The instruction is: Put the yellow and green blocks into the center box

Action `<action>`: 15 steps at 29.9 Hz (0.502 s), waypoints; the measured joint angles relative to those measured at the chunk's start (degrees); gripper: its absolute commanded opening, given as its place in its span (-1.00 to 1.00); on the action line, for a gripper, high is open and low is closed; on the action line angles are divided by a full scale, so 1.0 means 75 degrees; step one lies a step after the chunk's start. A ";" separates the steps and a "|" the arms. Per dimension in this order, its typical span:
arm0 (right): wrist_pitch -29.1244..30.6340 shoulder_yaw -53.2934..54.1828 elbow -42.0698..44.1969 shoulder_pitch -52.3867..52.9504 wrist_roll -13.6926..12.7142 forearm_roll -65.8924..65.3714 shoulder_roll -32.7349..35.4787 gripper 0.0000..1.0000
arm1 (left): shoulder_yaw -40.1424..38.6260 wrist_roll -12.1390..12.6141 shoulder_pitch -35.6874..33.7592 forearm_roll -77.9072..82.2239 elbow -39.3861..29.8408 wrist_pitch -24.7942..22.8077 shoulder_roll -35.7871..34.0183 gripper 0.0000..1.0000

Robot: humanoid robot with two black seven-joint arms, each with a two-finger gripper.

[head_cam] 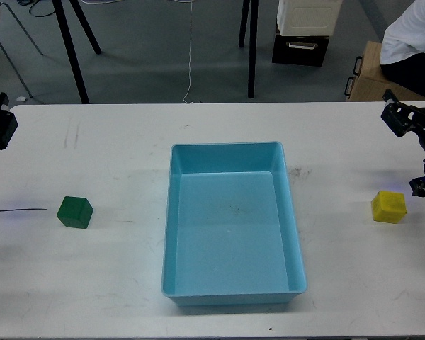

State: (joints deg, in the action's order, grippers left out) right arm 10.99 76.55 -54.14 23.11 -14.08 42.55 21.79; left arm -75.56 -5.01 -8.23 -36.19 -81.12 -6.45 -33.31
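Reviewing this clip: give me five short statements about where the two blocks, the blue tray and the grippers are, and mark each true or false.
1. The blue tray holds no block. True.
2. The green block lies right of the tray. False: it sits on the white table left of the tray.
3. The yellow block is held off the table by a gripper. False: it rests on the table, right of the tray.
4. The right gripper is at the table's far right edge, farther back than the yellow block. True.
5. The left gripper touches the green block. False: it is well apart from it, at the far left edge.
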 measured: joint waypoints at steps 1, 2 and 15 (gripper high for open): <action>0.0001 0.0000 0.0000 0.0000 -0.0006 0.0000 0.0000 0.99 | 0.0000 -0.0003 0.0000 0.0000 0.0005 -0.0002 -0.0004 1.00; 0.0003 0.0000 0.0000 0.0000 -0.0009 0.0000 0.0000 0.99 | 0.0000 -0.0006 0.0000 0.0000 0.0008 -0.0005 -0.0010 1.00; 0.0012 0.0016 0.0025 0.0012 -0.0013 -0.0062 0.0011 0.99 | -0.0004 -0.0001 -0.0002 0.0009 0.0035 -0.0007 -0.0023 1.00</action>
State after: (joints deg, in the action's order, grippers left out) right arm 11.08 76.67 -53.96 23.20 -14.18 42.09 21.87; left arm -75.59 -5.02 -8.25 -36.12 -80.86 -6.50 -33.49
